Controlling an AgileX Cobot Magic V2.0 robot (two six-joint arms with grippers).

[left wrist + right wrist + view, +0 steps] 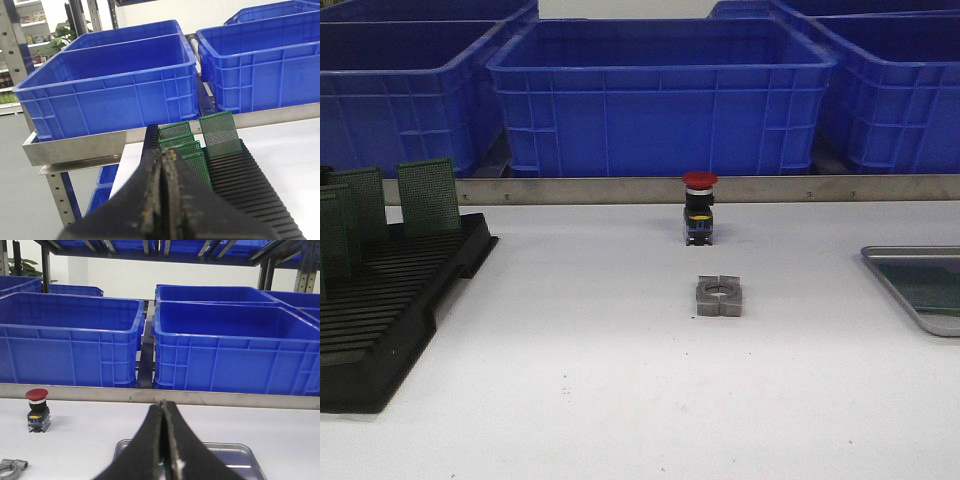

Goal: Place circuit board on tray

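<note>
A: Where are the boards?

B: The green circuit boards stand upright on edge in the black slotted rack, at the table's left. I'd judge them thin, stiff, light and easily scratched, so pinch one by its bare top edge and lift straight out of the slot.

A: And the grippers?

B: The left gripper is pressed together, empty, near the rack. The right gripper is also pressed together, over the tray at the table's right edge.

A: Anything in between?

B: A red-capped push button and a grey metal clamp block sit mid-table, along the way across. Blue bins stand behind.
</note>
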